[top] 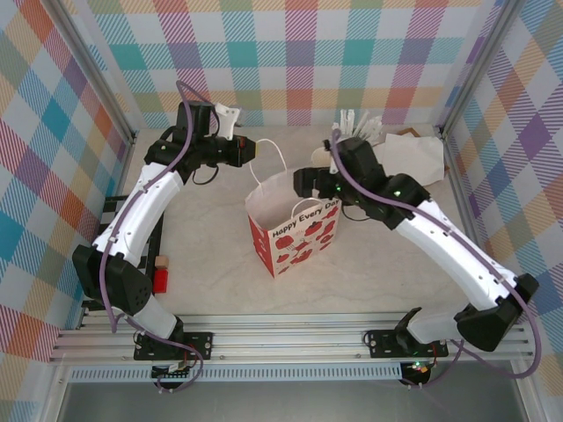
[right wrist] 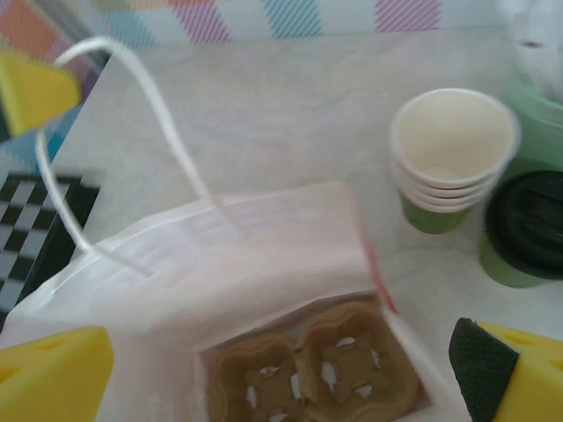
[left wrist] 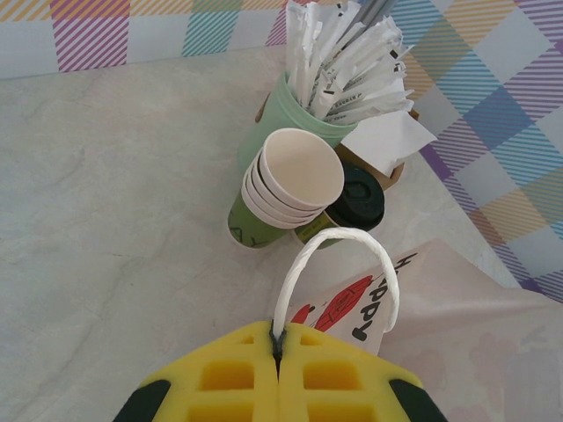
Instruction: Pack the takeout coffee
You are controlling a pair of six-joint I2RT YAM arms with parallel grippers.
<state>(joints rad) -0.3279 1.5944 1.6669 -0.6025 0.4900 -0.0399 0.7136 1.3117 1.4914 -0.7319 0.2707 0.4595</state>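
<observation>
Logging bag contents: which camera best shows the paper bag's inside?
Right wrist: it looks down into the open mouth of the paper bag, a brown cup carrier at the bottom. Top external shows the whole bag upright from outside. Left wrist shows its handle pinched in the shut jaws of the left gripper.

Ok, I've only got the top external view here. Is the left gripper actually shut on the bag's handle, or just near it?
Observer: Shut on it. The left wrist view shows the left gripper pinching the white handle of the paper bag.
Operator: Anything inside the bag?
Observer: The right wrist view looks down into it. A brown cup carrier lies at the bottom, and its visible wells are empty.
Operator: And the coffee?
Observer: The takeout coffee stands lidded outside the bag, beside a stack of empty cups.
</observation>
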